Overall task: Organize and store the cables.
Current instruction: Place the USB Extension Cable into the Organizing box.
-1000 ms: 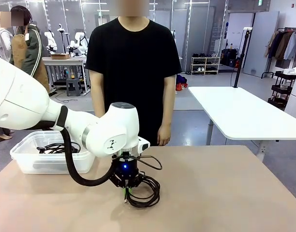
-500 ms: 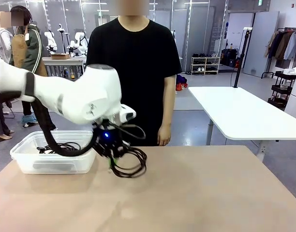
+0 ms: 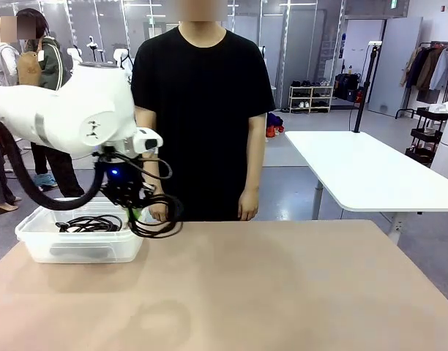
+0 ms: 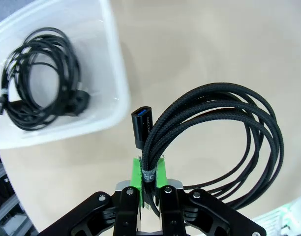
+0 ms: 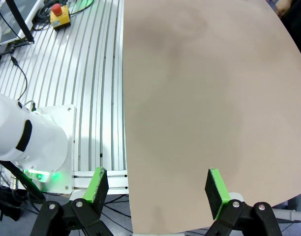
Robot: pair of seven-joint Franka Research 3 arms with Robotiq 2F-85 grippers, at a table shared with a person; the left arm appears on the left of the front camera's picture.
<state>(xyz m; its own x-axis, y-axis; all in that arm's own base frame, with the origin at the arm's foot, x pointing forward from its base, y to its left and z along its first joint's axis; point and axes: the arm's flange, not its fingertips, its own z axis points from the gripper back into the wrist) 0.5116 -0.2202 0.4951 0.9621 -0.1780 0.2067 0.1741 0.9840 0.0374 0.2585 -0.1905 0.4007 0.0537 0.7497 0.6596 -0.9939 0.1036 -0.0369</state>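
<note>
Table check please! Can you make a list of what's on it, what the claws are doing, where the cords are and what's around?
Surface: tan table, mostly bare.
Job's things: clear plastic bin at the table's left far corner, one black coiled cord inside.
Clutter: nothing seen.
Claws: left claw shut on a braided cord, hanging in the air by the bin's edge; right claw open, holding nothing, above the table's near edge.
Cables: the held cord's plug sticks up beside the loops.
Surroundings: a person in a black shirt stands at the far side; a white table behind.
</note>
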